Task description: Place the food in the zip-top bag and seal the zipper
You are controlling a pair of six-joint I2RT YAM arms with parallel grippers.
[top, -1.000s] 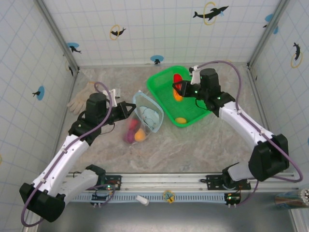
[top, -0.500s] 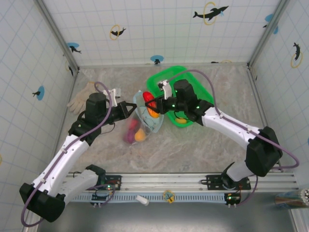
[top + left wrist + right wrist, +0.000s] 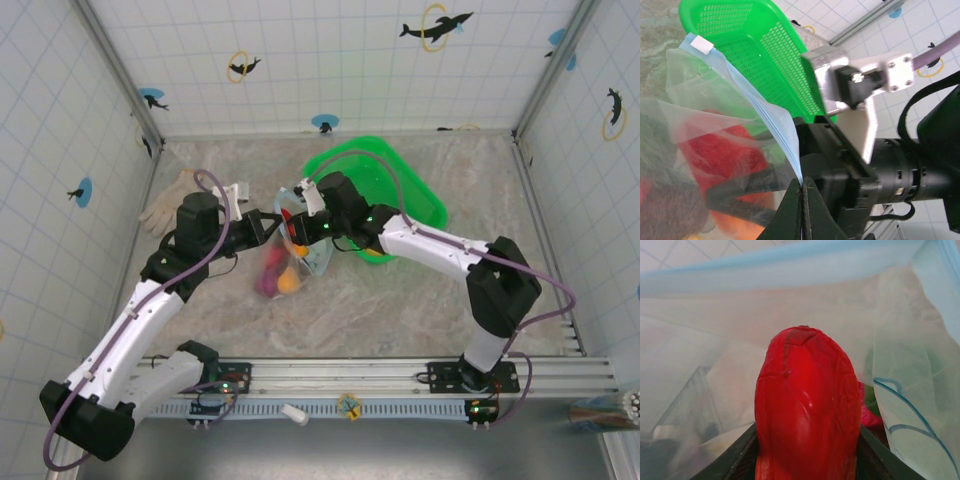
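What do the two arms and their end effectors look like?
Both arms match: the left arm and right arm have white link shells between bulky black joint housings. A purple cable loops along each. The left end effector and right end effector have slim black fingers, with a white bracket at the wrist.

- zip-top bag (image 3: 312, 258) at centre of the top view, basket (image 3: 425, 195) just upper right of it
- glove (image 3: 165, 208) at left, well apart from bag
- loose food (image 3: 290, 283) in bag's lower end
- left gripper (image 3: 270, 224) on bag's left mouth edge
- right gripper (image 3: 293, 238) enters bag mouth from right, 1 held food piece (image 3: 807, 410) between its fingers
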